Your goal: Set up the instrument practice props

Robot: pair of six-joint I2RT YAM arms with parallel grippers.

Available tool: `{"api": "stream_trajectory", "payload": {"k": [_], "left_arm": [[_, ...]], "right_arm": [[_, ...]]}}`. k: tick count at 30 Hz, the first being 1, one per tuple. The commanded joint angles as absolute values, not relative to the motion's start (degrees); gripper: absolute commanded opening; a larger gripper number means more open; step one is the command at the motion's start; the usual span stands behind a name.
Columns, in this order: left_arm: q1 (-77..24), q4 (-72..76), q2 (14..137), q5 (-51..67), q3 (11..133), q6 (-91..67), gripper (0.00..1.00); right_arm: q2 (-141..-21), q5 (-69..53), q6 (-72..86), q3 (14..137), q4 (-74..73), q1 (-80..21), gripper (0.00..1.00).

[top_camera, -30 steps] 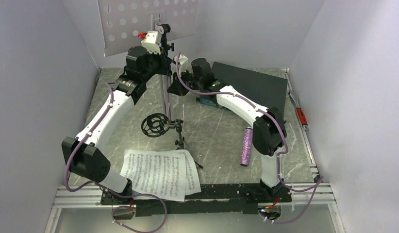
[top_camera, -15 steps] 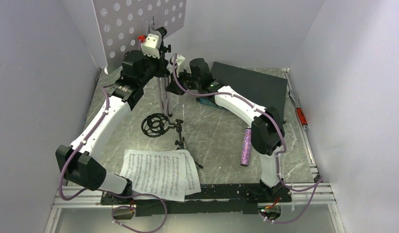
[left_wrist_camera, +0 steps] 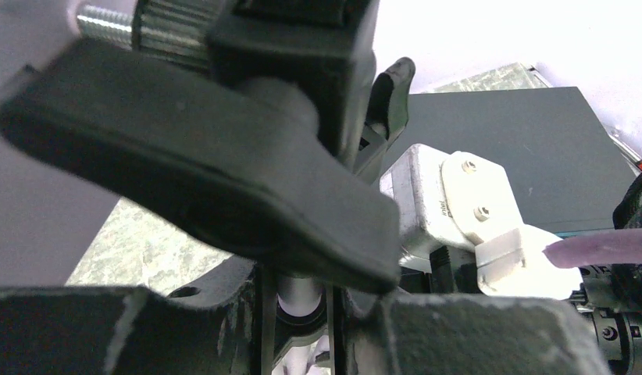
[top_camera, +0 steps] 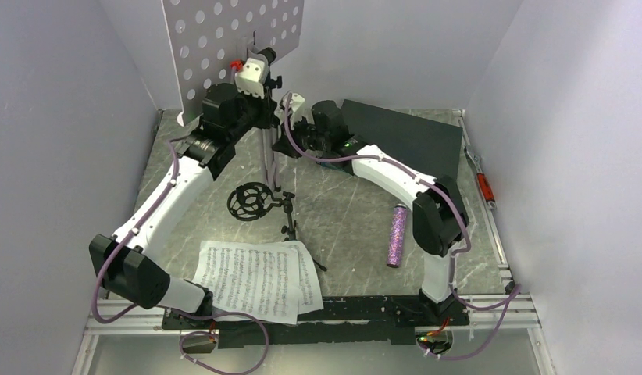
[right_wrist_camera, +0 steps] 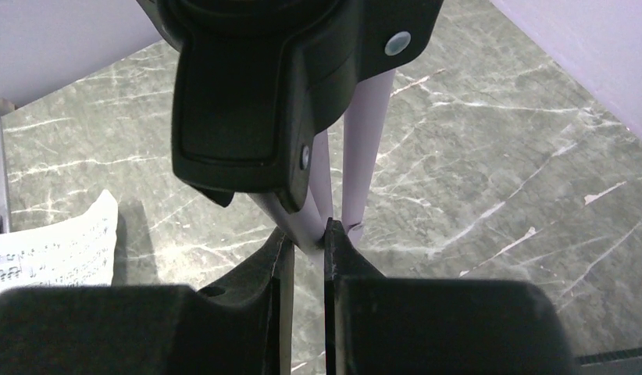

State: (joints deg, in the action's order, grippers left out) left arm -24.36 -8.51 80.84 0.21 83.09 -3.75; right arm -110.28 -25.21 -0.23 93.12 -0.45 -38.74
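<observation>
My left hand (left_wrist_camera: 296, 312) is closed on the upright pole of the pale lilac perforated music stand (top_camera: 232, 39), under its black clamp lever (left_wrist_camera: 193, 156), upper centre of the overhead view. My right hand (right_wrist_camera: 306, 258) pinches a lilac leg tube lower down. The stand's long axis runs near vertical, lower end toward the grey marbled surface (top_camera: 349, 211). With both hands on it, seating it upright looks next. Faint "intel" lettering shows on the white wrist camera (left_wrist_camera: 458, 203); the white sheet-music pages (top_camera: 255, 280) show printed notes on staves.
</observation>
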Motion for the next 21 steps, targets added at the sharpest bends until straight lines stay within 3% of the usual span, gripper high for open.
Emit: {"api": "stream_trajectory", "payload": {"k": [1, 21], "left_arm": [[-27.94, 8.97, 68.9, 6.85, 89.56, -5.78, 0.03], [-27.95, 7.74, 69.73, 1.58, 94.58, -3.16, 0.03]], "right_arm": [[-109.93, -14.16, 2.38, 90.87, -2.19, -35.38, 0.0], [-107.89, -14.7, 1.65, 86.99, -4.97, -35.44, 0.0]]}}
